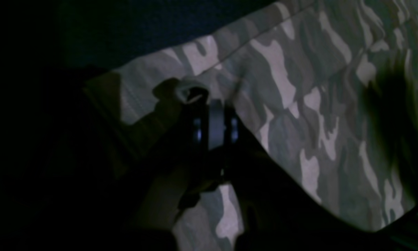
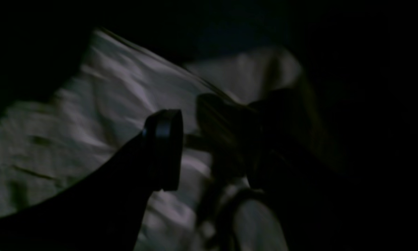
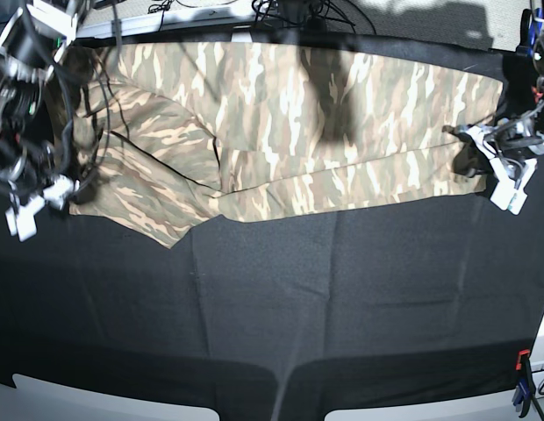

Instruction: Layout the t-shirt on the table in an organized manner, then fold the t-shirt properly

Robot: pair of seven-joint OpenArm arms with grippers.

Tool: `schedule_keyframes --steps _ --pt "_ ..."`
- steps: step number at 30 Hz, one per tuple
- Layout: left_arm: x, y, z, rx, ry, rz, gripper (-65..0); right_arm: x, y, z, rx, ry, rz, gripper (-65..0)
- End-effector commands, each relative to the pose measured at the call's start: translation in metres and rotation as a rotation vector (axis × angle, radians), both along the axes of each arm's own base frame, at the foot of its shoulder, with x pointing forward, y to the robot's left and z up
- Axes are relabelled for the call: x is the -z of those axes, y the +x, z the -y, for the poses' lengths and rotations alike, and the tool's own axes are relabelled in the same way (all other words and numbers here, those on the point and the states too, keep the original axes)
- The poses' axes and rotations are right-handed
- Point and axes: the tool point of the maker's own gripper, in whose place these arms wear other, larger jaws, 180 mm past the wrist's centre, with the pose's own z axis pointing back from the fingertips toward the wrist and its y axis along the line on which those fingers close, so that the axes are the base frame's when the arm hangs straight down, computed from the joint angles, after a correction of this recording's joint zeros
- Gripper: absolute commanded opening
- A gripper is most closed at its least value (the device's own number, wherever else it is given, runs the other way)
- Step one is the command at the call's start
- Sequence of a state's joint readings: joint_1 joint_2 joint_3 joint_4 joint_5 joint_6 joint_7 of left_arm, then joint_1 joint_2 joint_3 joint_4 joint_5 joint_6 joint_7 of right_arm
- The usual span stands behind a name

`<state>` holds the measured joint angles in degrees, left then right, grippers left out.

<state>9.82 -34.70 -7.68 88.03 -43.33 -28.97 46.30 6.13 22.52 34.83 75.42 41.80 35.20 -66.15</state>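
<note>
- The left gripper (image 1: 209, 104), on the right side of the base view, has its jaws pressed together on a small tuck of the t-shirt's (image 3: 281, 123) edge; pale cloth bunches at the fingertips in its wrist view.
- The right gripper (image 3: 39, 197), on the left side of the base view, has its jaws standing apart. In its dim wrist view one dark finger (image 2: 163, 150) hangs over pale, wrinkled cloth with a clear gap to the other finger, and nothing is caught between them.
- The t-shirt lies stretched sideways across the far part of the table (image 3: 281, 298), its camouflage print facing up. Its near edge is doubled over in a long fold, and a sleeve flap sticks out toward the near side close to the right gripper.
- Taking the t-shirt as landmark: the left gripper sits at its right-hand end, the right gripper at its left-hand end, and bare black table spreads out nearer than the shirt.
- Judgement: this is the laying-out step, the cloth pulled taut but not yet flat.
- Judgement: the next move calls for the right gripper to close on its end so both arms can tension and smooth the shirt.
- Count: one t-shirt, one table, two grippers, and one blue and orange clamp (image 3: 523, 396) at the table's near right corner.
</note>
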Motion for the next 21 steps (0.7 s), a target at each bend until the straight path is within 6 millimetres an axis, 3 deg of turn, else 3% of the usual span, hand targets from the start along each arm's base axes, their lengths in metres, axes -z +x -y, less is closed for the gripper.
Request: schedule_keyframes --steps 1,9,14,21 --pt "-0.015 0.011 -0.002 0.001 -0.006 0.055 -65.0 -0.021 0.014 0.006 0.000 0.005 0.076 -38.1" --pt "-0.014 0.010 0.001 0.001 -0.014 0.055 -65.0 -0.020 0.022 0.004 -0.027 -0.001 0.093 -38.1" --pt "-0.014 0.010 0.001 0.001 -0.015 0.055 -65.0 -0.009 0.018 0.018 -0.005 -0.101 0.058 -38.1" --pt "-0.014 0.010 0.001 0.001 -0.015 0.055 -65.0 0.005 0.012 0.017 0.004 -0.071 0.024 -38.1"
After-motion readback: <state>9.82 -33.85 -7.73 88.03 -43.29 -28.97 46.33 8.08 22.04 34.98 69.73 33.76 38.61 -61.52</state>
